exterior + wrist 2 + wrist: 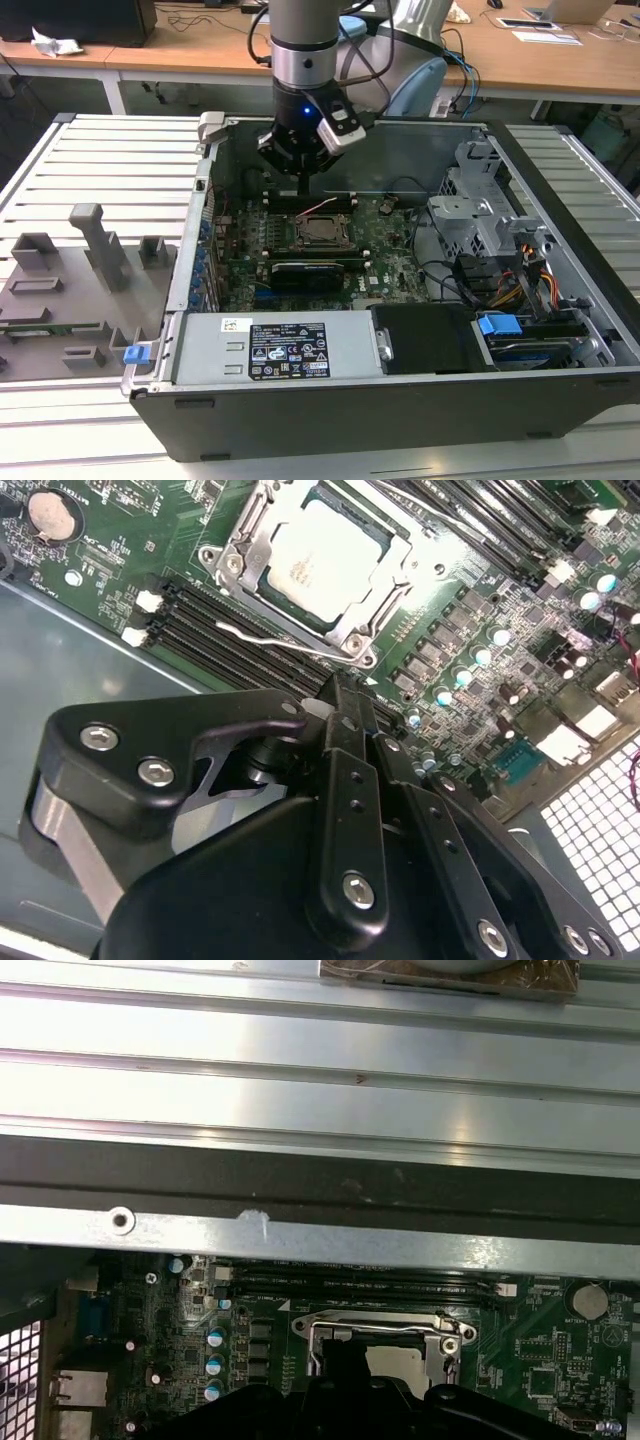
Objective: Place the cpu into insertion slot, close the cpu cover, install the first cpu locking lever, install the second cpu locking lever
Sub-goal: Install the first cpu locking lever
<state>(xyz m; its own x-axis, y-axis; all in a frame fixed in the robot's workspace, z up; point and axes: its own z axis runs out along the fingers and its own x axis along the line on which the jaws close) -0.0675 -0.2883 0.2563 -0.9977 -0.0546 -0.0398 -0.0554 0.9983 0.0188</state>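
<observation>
Open computer case (180,300) lying flat on the slatted bench (90,170), green board (390,250) facing up.

Chip (325,555) sits in its socket (395,555), pale metal top showing square through the window of the cover plate (235,560). In the second wrist view the cover looks laid down flat over the chip. The same socket shows in the exterior view as the metal-framed square (320,232) mid-board, with the long black card (305,272) just beside it on the side nearer the camera.

A thin wire lever (262,638) runs along the socket edge on the tool's side, between the cover and the memory slots (215,630). Cannot tell whether it is hooked down.

Tool (300,160) hangs from the arm above the board, over the case's far wall side of the socket and higher than it. In the second wrist view the tool (335,695) points toward the socket, tips close together with no clear gap between them and nothing held; looks clenched and empty.

Key relation: the socket lies straight ahead of the tool tips, near but apart. The lever's long axis runs crosswise to the tool's pointing line, along the nearest socket edge. Judged: chip placed, cover down, lever work in hand.
</observation>
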